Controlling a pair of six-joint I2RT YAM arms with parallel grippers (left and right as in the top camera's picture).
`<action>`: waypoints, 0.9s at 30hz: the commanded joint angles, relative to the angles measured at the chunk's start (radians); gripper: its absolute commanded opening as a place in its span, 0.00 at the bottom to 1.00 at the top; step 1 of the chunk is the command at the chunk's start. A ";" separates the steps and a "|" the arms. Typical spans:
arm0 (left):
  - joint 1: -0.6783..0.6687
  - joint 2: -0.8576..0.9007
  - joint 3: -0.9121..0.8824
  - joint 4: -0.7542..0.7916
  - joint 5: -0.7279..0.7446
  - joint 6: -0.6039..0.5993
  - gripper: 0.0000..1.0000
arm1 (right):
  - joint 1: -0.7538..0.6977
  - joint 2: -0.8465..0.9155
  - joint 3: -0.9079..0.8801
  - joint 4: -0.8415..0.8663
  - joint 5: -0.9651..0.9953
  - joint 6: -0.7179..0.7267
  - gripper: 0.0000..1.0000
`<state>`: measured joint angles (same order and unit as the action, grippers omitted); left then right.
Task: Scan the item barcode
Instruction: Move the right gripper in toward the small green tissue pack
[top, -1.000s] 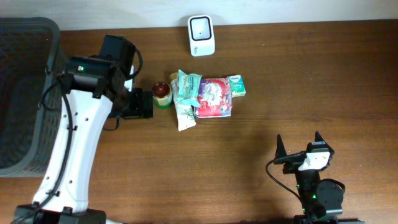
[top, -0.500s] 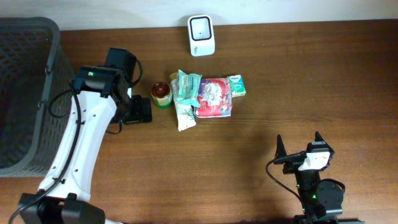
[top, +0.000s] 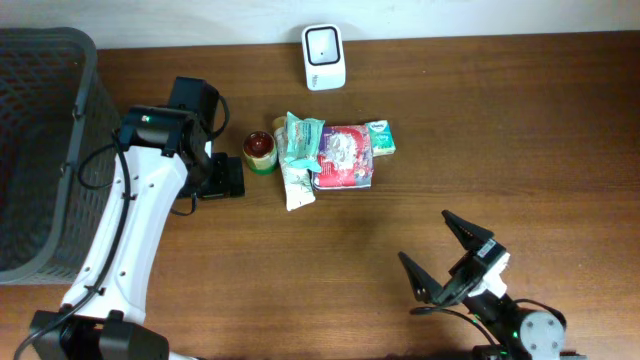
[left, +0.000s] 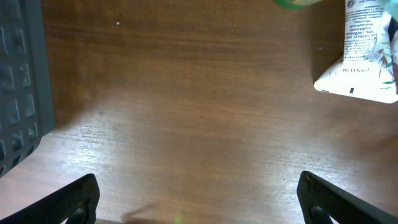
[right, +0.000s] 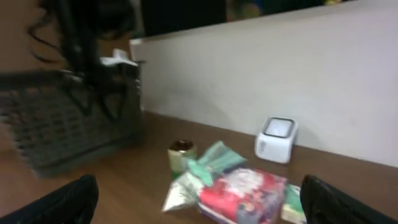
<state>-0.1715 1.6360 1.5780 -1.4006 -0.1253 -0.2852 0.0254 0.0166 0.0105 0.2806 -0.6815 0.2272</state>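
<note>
- Basket sits far left, apparently empty, probably waiting for scanned goods.
- Left gripper hangs spread wide and holds nothing, just beside the jar.
- Item pile lies mid-table near the scanner, within either arm's reach.
- Right gripper is splayed and empty, well apart from the pile.

I see dark brown wood-grain table filling overhead view, grain running left to right. Pale wall follows its far edge. From right wrist view I read wall as low off-white panel, dark blurred space above. Soft diffuse light; faint pale sheen on wood in left wrist view.
</note>
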 joint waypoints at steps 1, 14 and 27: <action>0.003 -0.015 -0.006 0.002 -0.014 -0.013 0.99 | 0.007 -0.010 -0.001 0.316 -0.046 0.120 0.99; 0.003 -0.015 -0.006 0.002 -0.014 -0.013 0.99 | 0.007 0.520 0.772 -0.483 0.027 -0.400 0.99; 0.003 -0.015 -0.006 0.002 -0.014 -0.013 0.99 | 0.007 1.358 1.408 -1.226 -0.373 -0.316 0.99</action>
<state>-0.1715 1.6360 1.5761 -1.3979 -0.1322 -0.2882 0.0269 1.3331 1.3933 -0.9432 -0.9504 -0.1120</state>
